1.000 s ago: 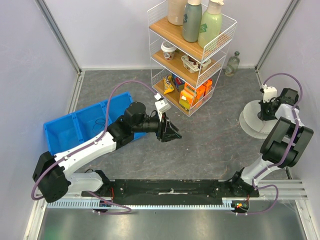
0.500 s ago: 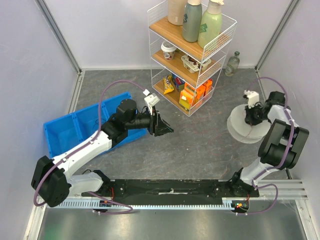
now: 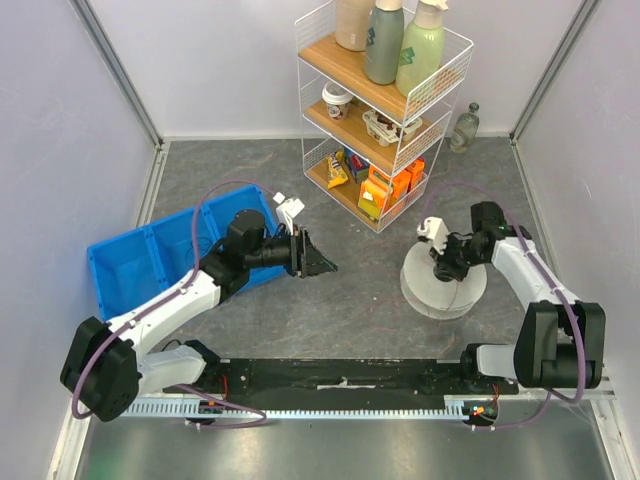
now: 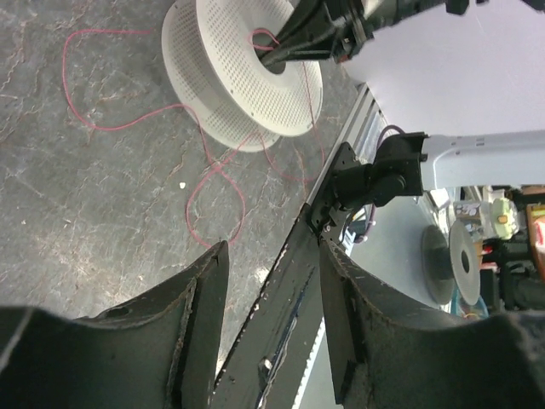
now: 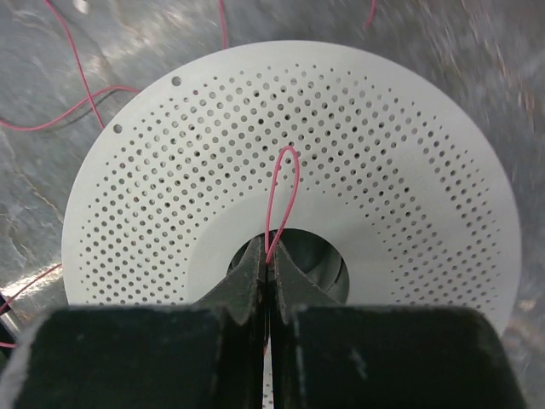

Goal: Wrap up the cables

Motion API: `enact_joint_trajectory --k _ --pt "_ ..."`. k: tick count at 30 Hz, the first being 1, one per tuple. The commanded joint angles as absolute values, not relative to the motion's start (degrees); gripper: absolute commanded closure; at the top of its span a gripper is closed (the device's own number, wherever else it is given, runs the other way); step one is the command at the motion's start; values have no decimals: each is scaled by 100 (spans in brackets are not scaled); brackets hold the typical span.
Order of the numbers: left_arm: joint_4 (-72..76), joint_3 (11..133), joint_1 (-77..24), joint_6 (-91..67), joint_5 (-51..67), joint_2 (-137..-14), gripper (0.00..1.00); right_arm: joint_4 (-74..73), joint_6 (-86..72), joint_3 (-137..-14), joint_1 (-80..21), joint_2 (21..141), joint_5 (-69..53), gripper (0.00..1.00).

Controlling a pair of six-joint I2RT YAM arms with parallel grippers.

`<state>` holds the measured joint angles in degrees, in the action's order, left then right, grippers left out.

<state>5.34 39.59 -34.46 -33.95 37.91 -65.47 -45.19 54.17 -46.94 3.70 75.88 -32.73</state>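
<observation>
Since a second ago the white spool (image 3: 443, 287) has slid from the right wall toward the middle of the floor, the right gripper (image 3: 447, 264) riding on its hub, and the left gripper (image 3: 322, 266) has drawn back toward the blue bin (image 3: 130, 255). From overhead I count one spool and two arms. Through the left wrist camera, the left gripper (image 4: 272, 256) stands spread with nothing between its fingers; one pink cable (image 4: 213, 183) lies in loose loops on the floor between it and the spool (image 4: 230, 85). Through the right wrist camera, the right gripper (image 5: 266, 260) is pressed together on a loop of that cable (image 5: 285, 196) at the spool's (image 5: 409, 196) centre hole.
</observation>
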Motion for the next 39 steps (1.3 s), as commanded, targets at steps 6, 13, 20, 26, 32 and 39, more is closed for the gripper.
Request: enact_joint_trajectory --k 6,13,20,26,32,39 --pt "1859 3552 -3322 -4708 4296 -7179 39 -3956 4774 -4526 -1396 7242 -3507 100" --pt "3346 3919 -3621 -5448 4315 -8804 38 -4078 4263 -4904 -1424 6515 -3796 100" --pt "4051 4719 -4078 -6038 4105 -10176 38 -4298 3789 -5010 -1415 5564 -3797 100" --pt "4262 4808 -4289 -6459 3674 -10889 42 -4315 3323 -5264 -1415 5396 -3762 100" --pt "4403 5018 -4421 -6486 3454 -11258 43 -4535 3138 -5651 -1424 5309 -3885 100" --pt "5807 5291 -4614 -7267 3700 -11891 53 -4535 2989 -5564 -1424 5186 -3797 100"
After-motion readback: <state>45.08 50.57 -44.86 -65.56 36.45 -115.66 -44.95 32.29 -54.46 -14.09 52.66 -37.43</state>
